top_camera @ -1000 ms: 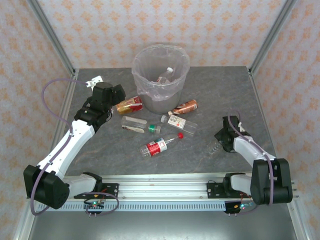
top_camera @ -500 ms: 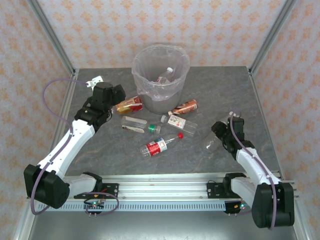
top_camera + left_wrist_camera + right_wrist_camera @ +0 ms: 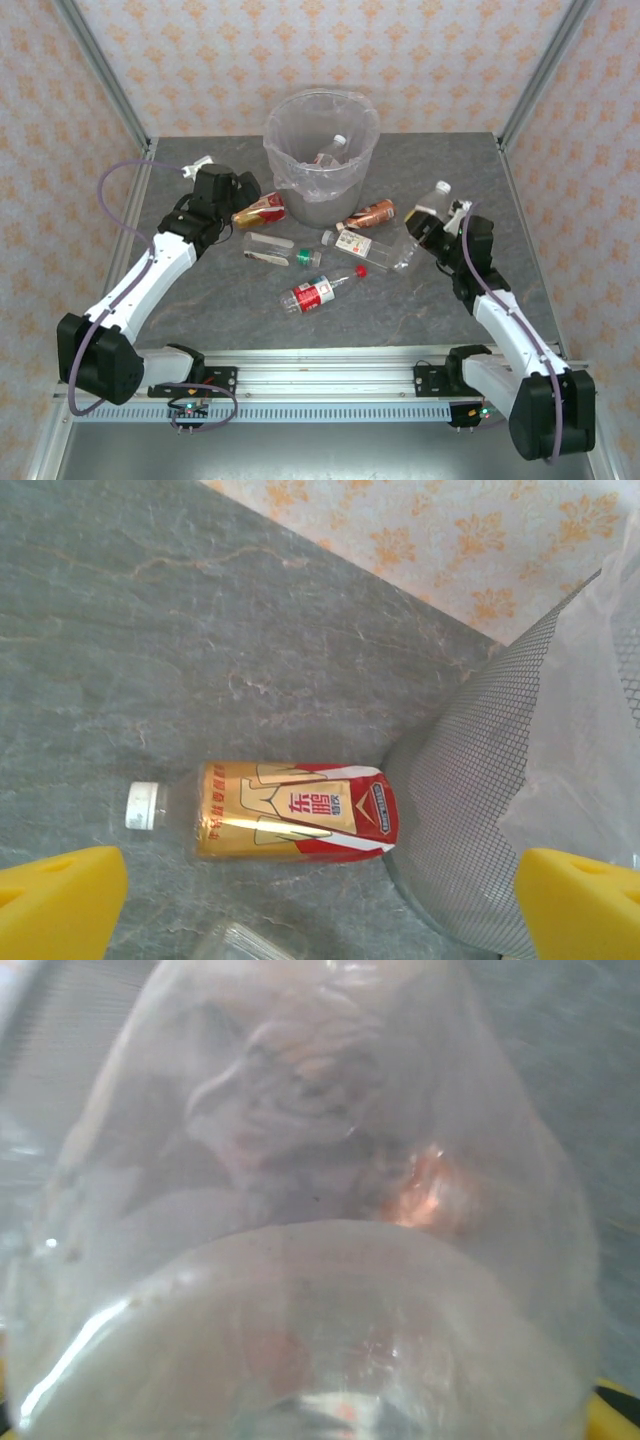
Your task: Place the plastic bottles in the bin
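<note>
The bin (image 3: pixel 320 190), lined with a crinkly bag, stands at the back centre with a bottle (image 3: pixel 331 150) inside. My right gripper (image 3: pixel 437 232) is shut on a clear white-capped bottle (image 3: pixel 427 212), held off the table to the bin's right; its blurred body (image 3: pixel 320 1210) presses close to the right wrist camera. My left gripper (image 3: pixel 238 190) hangs open over a gold-and-red bottle (image 3: pixel 290 813) lying against the bin's mesh wall (image 3: pixel 480 810), with its yellow fingertips (image 3: pixel 60 905) wide on either side. Several more bottles lie in front of the bin: orange-brown (image 3: pixel 370 213), white-labelled (image 3: pixel 358 247), green-capped (image 3: pixel 280 250), red-labelled (image 3: pixel 318 292).
Metal frame posts and patterned walls close in the grey stone-look table (image 3: pixel 200 310). A rail (image 3: pixel 320 365) runs along the near edge between the arm bases. The corner of another clear bottle (image 3: pixel 240 945) shows just below the gold one.
My right arm has lifted the clear bottle off the table and swung it up and towards the bin. My left gripper has edged right, closer to the gold-and-red bottle.
</note>
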`<action>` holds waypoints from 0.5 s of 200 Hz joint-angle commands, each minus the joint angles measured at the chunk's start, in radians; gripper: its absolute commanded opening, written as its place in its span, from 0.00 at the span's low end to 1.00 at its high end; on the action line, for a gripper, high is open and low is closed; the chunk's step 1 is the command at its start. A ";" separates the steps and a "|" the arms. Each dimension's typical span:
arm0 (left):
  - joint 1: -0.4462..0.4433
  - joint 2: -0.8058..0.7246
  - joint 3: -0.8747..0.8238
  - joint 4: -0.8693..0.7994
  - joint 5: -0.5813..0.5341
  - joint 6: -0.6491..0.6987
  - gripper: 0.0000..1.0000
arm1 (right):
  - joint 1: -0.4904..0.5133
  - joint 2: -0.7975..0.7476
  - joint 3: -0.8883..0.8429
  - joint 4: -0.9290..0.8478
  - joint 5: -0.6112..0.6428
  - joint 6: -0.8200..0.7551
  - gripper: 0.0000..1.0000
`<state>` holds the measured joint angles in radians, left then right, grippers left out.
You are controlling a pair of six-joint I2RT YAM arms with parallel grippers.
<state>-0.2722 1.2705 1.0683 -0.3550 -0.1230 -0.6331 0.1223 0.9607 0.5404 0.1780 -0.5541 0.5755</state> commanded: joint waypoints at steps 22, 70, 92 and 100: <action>0.007 -0.001 -0.043 -0.038 0.031 -0.088 1.00 | 0.101 0.119 0.240 0.128 -0.048 -0.018 0.50; 0.007 -0.012 -0.076 -0.022 0.029 -0.079 1.00 | 0.189 0.348 0.592 -0.030 0.016 -0.084 0.50; 0.008 -0.017 -0.068 -0.025 0.034 -0.047 1.00 | 0.200 0.454 0.730 -0.072 0.008 -0.085 0.50; 0.008 -0.019 -0.063 -0.033 0.035 -0.038 1.00 | 0.204 0.493 0.785 -0.088 0.009 -0.088 0.50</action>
<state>-0.2722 1.2697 1.0039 -0.3668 -0.0853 -0.6991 0.3161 1.3750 1.2049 0.1551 -0.5583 0.5186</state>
